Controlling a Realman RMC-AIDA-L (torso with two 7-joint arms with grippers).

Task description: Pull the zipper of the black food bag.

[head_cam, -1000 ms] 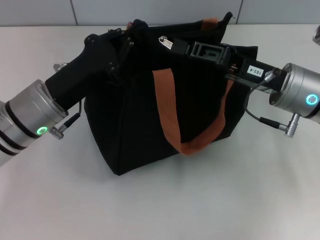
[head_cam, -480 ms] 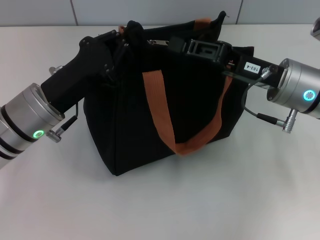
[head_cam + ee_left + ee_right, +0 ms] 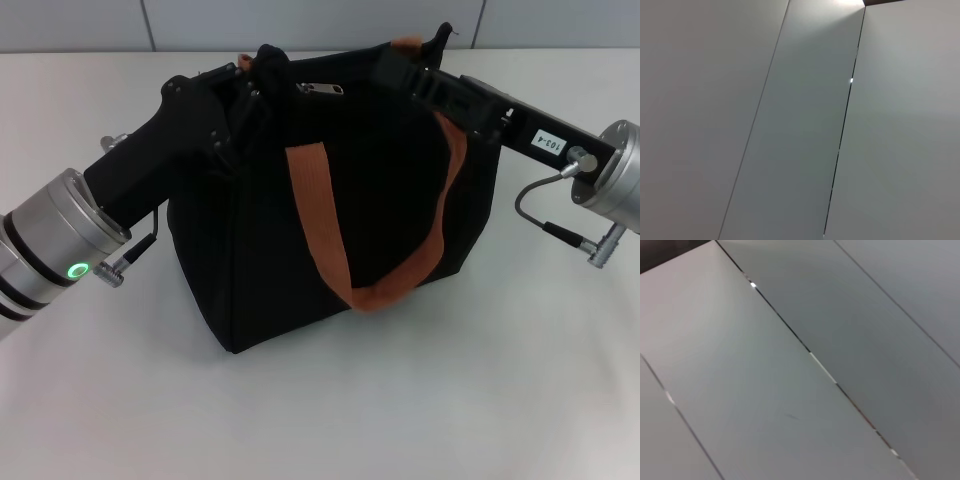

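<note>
Zipper [image 3: 322,88] glints silver atop black food bag [image 3: 330,210]; gripper states unclear.

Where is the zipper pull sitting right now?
In the head view the zipper lies on top of the black food bag, near its far edge, between the left gripper and the right gripper.

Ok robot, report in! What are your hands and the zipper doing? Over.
Left gripper on black food bag's left top corner. Right gripper at right top edge. Zipper between them, ungrasped. Nothing blocking.
</note>
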